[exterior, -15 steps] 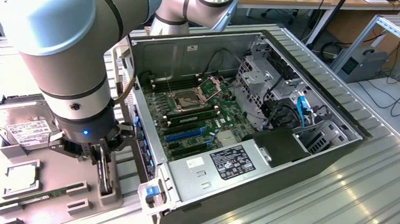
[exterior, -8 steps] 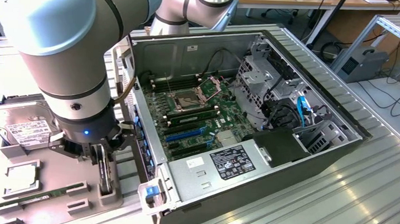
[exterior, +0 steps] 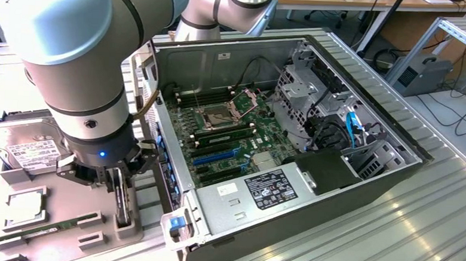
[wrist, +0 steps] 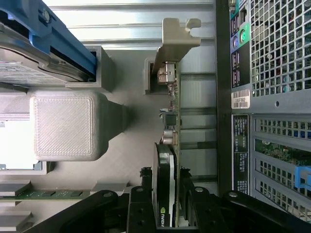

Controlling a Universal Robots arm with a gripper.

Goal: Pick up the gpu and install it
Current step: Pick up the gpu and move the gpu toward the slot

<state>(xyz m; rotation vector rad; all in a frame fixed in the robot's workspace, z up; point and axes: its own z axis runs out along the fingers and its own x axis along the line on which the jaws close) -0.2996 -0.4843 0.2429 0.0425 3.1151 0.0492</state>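
End effector [exterior: 120,193] clamped on the gpu [exterior: 123,208], which stands on edge in the grey holder tray [exterior: 62,199].

One arm reaches down just beside the one open computer case [exterior: 377,114] on the ribbed metal bench [exterior: 419,224]. In the wrist view the two fingers [wrist: 146,194] of the end effector [wrist: 166,175] press either side of the single gpu [wrist: 164,162], its silver bracket [wrist: 176,36] at the far end and the card seated in the tray's slot. The tray also carries one hard drive [exterior: 29,147] with a white label and one green memory stick [exterior: 48,225], both apart from the card. The case's motherboard [exterior: 225,136] lies exposed.
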